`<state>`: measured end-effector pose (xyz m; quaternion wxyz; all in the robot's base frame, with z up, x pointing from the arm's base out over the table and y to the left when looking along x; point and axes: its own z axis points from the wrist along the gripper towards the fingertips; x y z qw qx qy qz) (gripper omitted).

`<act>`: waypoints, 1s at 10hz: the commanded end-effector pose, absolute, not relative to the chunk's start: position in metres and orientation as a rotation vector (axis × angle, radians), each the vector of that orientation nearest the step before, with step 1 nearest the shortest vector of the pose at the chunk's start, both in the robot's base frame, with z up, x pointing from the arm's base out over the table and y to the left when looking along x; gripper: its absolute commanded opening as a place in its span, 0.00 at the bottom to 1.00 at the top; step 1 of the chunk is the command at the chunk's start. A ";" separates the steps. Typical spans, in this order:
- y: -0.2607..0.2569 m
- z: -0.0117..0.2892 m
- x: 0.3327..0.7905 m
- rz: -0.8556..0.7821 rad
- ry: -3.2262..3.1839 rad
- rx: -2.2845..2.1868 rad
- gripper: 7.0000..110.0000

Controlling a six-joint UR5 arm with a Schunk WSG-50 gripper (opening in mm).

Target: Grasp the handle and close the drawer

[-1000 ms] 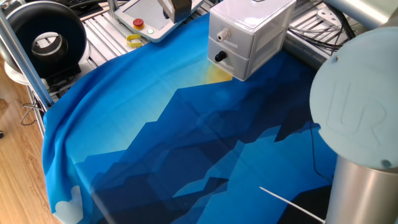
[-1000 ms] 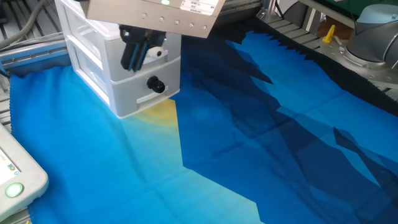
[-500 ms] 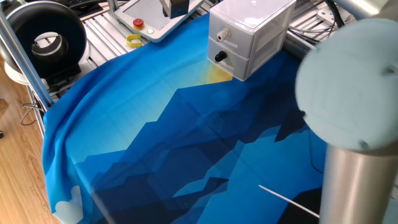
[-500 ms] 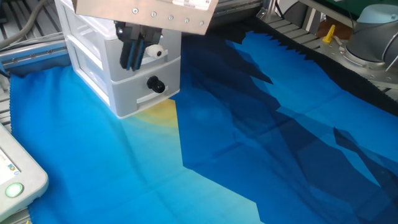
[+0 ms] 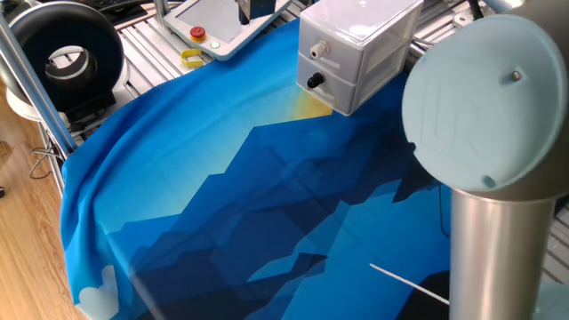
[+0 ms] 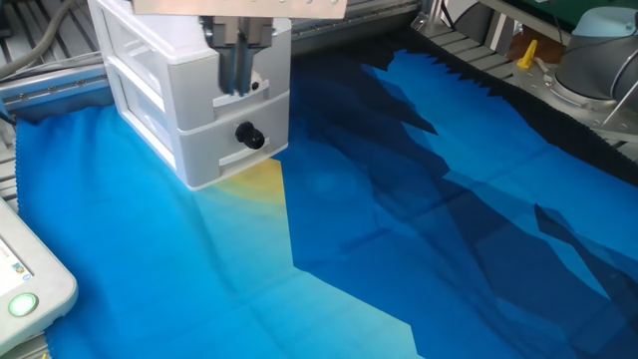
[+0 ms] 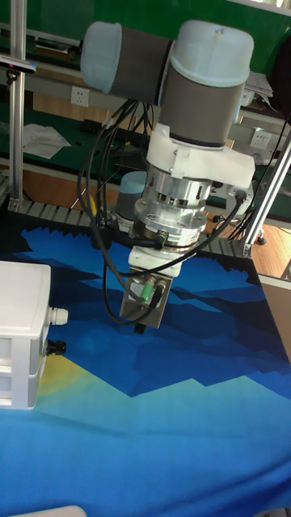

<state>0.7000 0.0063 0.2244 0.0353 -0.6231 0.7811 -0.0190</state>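
The drawer (image 5: 351,40) is the top one of a small translucent white unit at the far end of the blue cloth. Its handle (image 5: 320,51), a small white knob, sticks out of the front. In the tall fixed view the handle (image 7: 56,314) faces right and my gripper (image 7: 142,326) hangs to its right, well apart from it. In the other fixed view the gripper (image 6: 237,70) stands in front of the drawer (image 6: 189,55), its two fingers pointing straight down with a thin gap between them, covering most of the handle (image 6: 259,86). Nothing is held.
The lower drawer has a black knob (image 6: 247,135). The arm's large pale joint (image 5: 471,116) fills the right of one fixed view. Behind the cloth (image 5: 267,196) lie a tablet-like pendant (image 5: 209,27), a small yellow clip and a black hose reel (image 5: 67,53).
The gripper has turned from a slant to straight down and shifted right, now in front of the white knob. The big arm joint has swung left.
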 end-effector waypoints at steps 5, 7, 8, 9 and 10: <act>0.010 0.221 0.680 0.056 2.371 -2.025 0.00; 0.008 0.221 0.678 0.051 2.355 -2.059 0.00; 0.002 0.221 0.679 0.019 2.361 -2.074 0.00; -0.011 0.221 0.683 -0.057 2.368 -2.096 0.00; -0.049 0.224 0.687 -0.242 2.413 -2.153 0.00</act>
